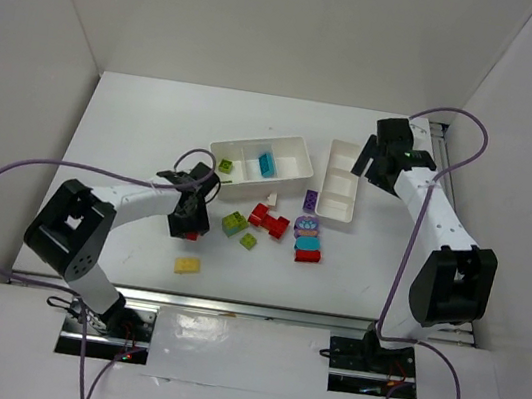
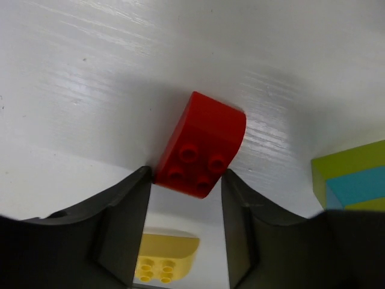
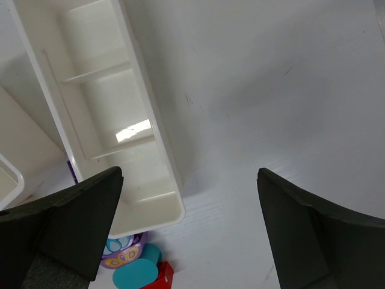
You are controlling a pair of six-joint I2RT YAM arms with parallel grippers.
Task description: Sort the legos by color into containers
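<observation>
My left gripper (image 1: 188, 222) is closing on the near end of a red brick (image 2: 201, 147) with a rounded back, low over the table. A yellow brick (image 2: 165, 256) lies on the near side of the fingers and shows in the top view (image 1: 188, 265). The wider tray (image 1: 298, 156) holds a lime green brick (image 1: 225, 166) and a teal brick (image 1: 267, 165). My right gripper (image 3: 189, 174) is open and empty, hovering at the right side of the narrower tray (image 3: 157, 129), whose visible compartments hold nothing.
Loose bricks lie in front of the trays: two lime green (image 1: 234, 223), a red pair (image 1: 269, 220), a purple one (image 1: 311, 201) and a purple, teal and red cluster (image 1: 308, 242). White walls enclose the table on three sides.
</observation>
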